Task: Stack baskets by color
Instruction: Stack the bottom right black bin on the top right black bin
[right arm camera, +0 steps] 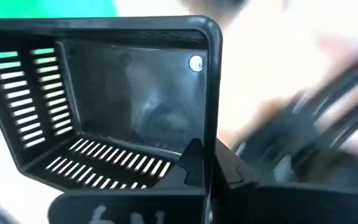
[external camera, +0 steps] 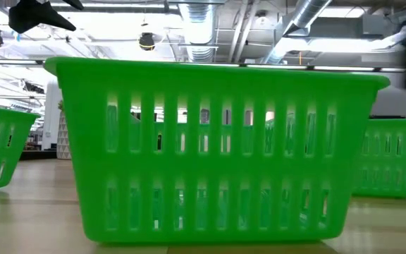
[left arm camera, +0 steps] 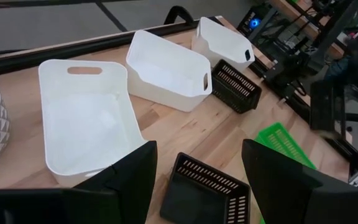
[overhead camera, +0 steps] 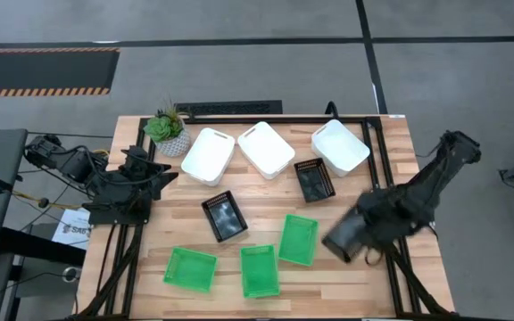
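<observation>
Right gripper [right arm camera: 204, 171] at four o'clock of the worktop [overhead camera: 382, 276], fingers clamped on a black basket's [right arm camera: 123, 93] wall. Left gripper [left arm camera: 194, 180] parked at nine o'clock, fingers apart, by white baskets [overhead camera: 208, 156].

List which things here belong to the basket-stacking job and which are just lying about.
Job:
white baskets
green baskets
black baskets, plus one clamped in the right end effector

Lying about:
potted plant
paper beside the table
</observation>
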